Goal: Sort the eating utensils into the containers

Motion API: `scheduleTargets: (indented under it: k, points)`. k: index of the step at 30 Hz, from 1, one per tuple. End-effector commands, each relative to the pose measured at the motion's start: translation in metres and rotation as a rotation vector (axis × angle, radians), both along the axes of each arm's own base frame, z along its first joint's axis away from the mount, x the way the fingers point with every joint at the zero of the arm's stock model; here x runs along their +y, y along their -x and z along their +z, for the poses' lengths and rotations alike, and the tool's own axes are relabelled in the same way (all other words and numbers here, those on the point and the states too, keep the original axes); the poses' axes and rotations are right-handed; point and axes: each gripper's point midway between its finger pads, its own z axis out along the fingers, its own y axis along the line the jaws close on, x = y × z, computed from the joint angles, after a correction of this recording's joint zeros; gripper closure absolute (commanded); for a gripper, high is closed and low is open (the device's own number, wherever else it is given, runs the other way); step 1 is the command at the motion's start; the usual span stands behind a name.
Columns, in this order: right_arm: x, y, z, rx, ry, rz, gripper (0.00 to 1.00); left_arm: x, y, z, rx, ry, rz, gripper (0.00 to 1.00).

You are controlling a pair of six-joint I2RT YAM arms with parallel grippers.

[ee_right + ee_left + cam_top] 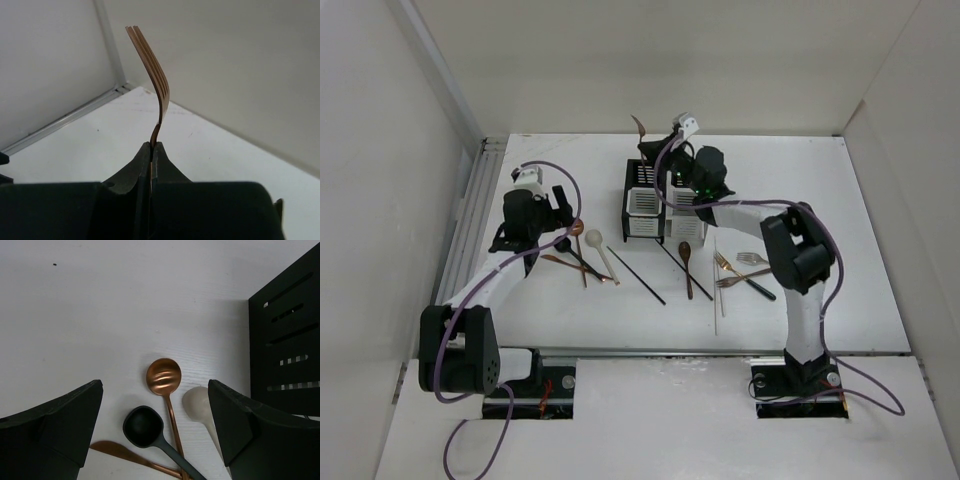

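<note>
Nearest the arm bases, on the white counter (pixel 620 320), leave the loose cutlery alone for now: black chopstick (pixel 637 275), wooden spoon (pixel 686 262), white chopstick (pixel 720 290). Further left, hold the left pincer (pixel 155 387) spread wide and empty, as now, above the copper spoon (pixel 163 376), black spoon (pixel 144 426) and cream spoon (pixel 197 402), well clear of the other arm's path.

Beyond, by the containers (pixel 645 200), attend to the right pincer (pixel 151 147), pressed together on the neck of a copper fork (pixel 157 80), tines up, handle showing below the fingers. Seems, from above, to hang inside the far edge of the left caddy, so no need to draw back first. Line the handle over one slot in the black top, using the overhead view. Lower straight down and slowly, clear of the frame. Loosen only with the handle well inside, to avoid a tip-over onto the counter.
</note>
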Motion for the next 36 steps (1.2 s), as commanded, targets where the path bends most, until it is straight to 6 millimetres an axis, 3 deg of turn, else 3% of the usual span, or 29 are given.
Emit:
scheduleTargets:
  k: [1,3,7,10,11,12,15,16,19,22,25,26,27,29,31,32,33,34,36]
  points:
    - [0.013,0.012,0.073,-0.19,-0.149,0.089,1.0,0.0,0.003,0.015,-0.042,0.017,0.017,0.16]
    - [0.015,0.009,0.071,-0.185,-0.147,0.089,1.0,0.002,0.006,0.009,-0.024,0.012,0.026,0.16]
    - [0.023,0.01,0.021,-0.086,-0.095,0.105,1.0,0.002,0.008,0.005,-0.015,0.011,0.026,0.16]
    - [0.021,0.012,0.001,-0.054,-0.07,0.101,1.0,0.003,0.01,0.001,-0.006,0.01,0.026,0.17]
    - [0.021,0.012,-0.006,-0.035,-0.06,0.101,0.97,0.003,0.01,0.001,-0.006,0.01,0.026,0.18]
    - [0.021,0.012,-0.016,-0.015,-0.041,0.098,0.86,0.003,0.01,0.001,-0.006,0.01,0.026,0.18]
    - [0.023,0.014,-0.028,0.02,-0.008,0.115,0.74,0.003,0.01,0.001,-0.006,0.01,0.026,0.21]
    - [0.022,0.015,-0.026,0.011,0.0,0.113,0.62,0.003,0.01,0.001,-0.006,0.01,0.026,0.23]
    - [0.018,0.018,-0.016,-0.017,0.004,0.097,0.54,0.003,0.012,-0.002,0.008,0.009,0.026,0.37]
    - [0.013,0.024,0.007,-0.05,-0.003,0.094,0.51,0.003,0.016,-0.011,0.053,0.005,0.026,0.59]
    - [0.008,0.026,0.024,-0.068,0.021,0.067,0.51,0.007,0.017,-0.008,0.081,0.003,0.05,0.71]
    - [0.002,0.029,0.046,-0.105,0.021,0.047,0.48,0.007,0.017,-0.006,0.088,0.002,0.05,0.71]
    - [0.002,0.033,0.053,-0.105,0.026,0.032,0.48,-0.004,0.022,-0.009,0.117,0.007,-0.005,0.71]
    - [-0.012,0.038,0.071,-0.081,0.019,-0.052,0.47,-0.015,0.023,-0.001,0.128,0.009,-0.038,0.61]
    - [-0.026,0.042,0.081,-0.061,0.001,-0.135,0.47,-0.019,0.031,-0.011,0.183,0.002,-0.039,0.59]
    - [-0.03,0.049,0.071,-0.033,0.01,-0.156,0.45,-0.025,0.031,-0.009,0.185,0.003,-0.043,0.57]
    - [-0.036,0.063,0.091,-0.057,-0.019,-0.173,0.45,-0.027,0.033,-0.015,0.208,-0.002,-0.036,0.49]
    - [-0.041,0.07,0.095,-0.055,-0.029,-0.194,0.45,-0.029,0.038,-0.019,0.229,-0.004,-0.034,0.47]
    - [-0.051,0.081,0.083,-0.016,-0.015,-0.232,0.44,-0.042,0.045,-0.035,0.286,-0.014,-0.06,0.45]
